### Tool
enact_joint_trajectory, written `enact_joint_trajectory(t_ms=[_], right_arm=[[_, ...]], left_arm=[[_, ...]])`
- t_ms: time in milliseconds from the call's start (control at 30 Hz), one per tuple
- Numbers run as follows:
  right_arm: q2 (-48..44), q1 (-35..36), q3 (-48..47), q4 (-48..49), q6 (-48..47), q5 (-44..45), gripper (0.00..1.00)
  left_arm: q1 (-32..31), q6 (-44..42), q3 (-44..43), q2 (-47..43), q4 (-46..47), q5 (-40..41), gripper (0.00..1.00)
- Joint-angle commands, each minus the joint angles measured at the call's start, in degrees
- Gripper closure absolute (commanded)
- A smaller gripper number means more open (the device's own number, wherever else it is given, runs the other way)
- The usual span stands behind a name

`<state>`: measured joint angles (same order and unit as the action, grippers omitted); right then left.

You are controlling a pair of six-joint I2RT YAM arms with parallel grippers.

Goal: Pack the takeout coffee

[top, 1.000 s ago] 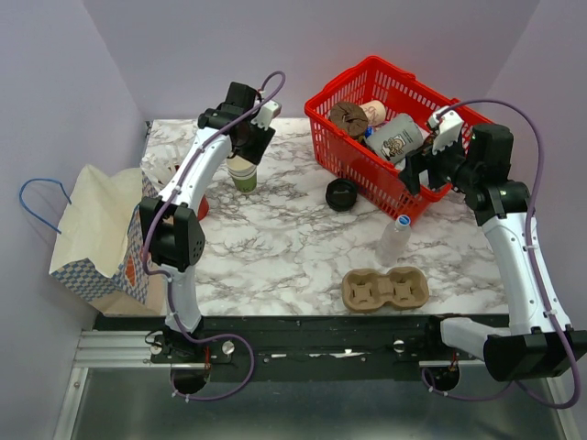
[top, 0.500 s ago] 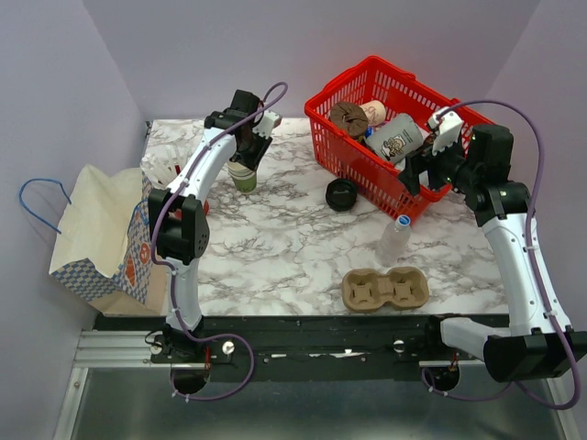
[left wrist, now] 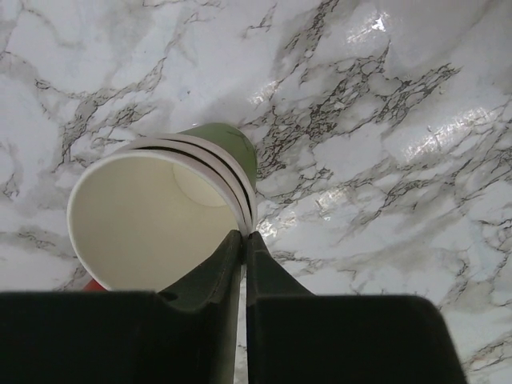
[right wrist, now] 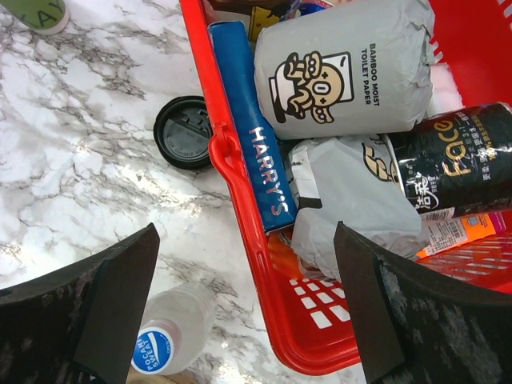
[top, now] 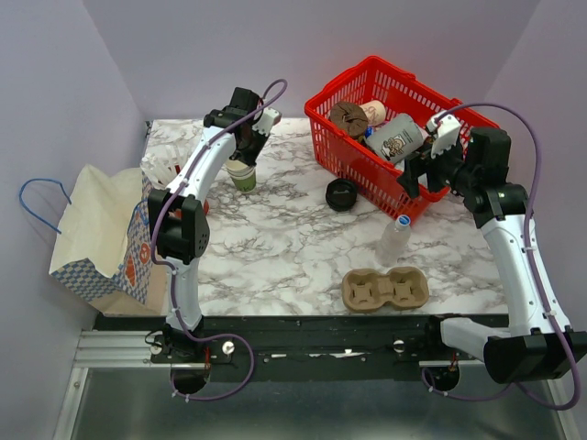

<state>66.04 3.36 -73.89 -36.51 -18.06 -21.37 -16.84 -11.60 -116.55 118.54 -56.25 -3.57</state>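
Reaching steeply down, the left claw clamps a green paper cup by its rim.

Bench stock, counted from overhead.
- Olive-green paper cups: about three, nested, 11 o'clock.
- Round black lid: one, just toward 1 o'clock of centre.
- Red cup: one, mostly hidden, 9 o'clock.
- Clear water bottle: one, 4 o'clock.
- Cardboard cup carrier: one, two wells, 5 o'clock.
- Red basket: one, 1 o'clock, holding two toilet-paper packs and one blue Harry's box, among other goods.
- Paper bag: one, beside the bench at 9 o'clock.
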Motion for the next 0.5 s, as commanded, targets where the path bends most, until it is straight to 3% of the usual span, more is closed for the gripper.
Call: enact_joint_trajectory(t_ms=[0,67,300,467], right_arm=[[-0.8,-0.1,0.9,1.1,0.2,-1.3,0.01],[-0.8,-0.2,0.9,1.3,0.2,-1.3,0.01],[-0.6,-0.1,1.5,2.2,0.7,-1.7,0.01],[-0.4,-0.2,1.8,2.8,1.0,-1.8,0.01]], left_arm=[[0.2,-0.3,-1.9,-0.6,-1.0,1.2,0.94],[0.1,-0.5,-2.4,-1.1,-1.2,1.6,1.0],[-0.2,-3.3,-4.5,-2.4,-3.9,3.1,1.0],[-0.9,-9.4,-5.7,-2.9,-5.4,11.1,1.0]])
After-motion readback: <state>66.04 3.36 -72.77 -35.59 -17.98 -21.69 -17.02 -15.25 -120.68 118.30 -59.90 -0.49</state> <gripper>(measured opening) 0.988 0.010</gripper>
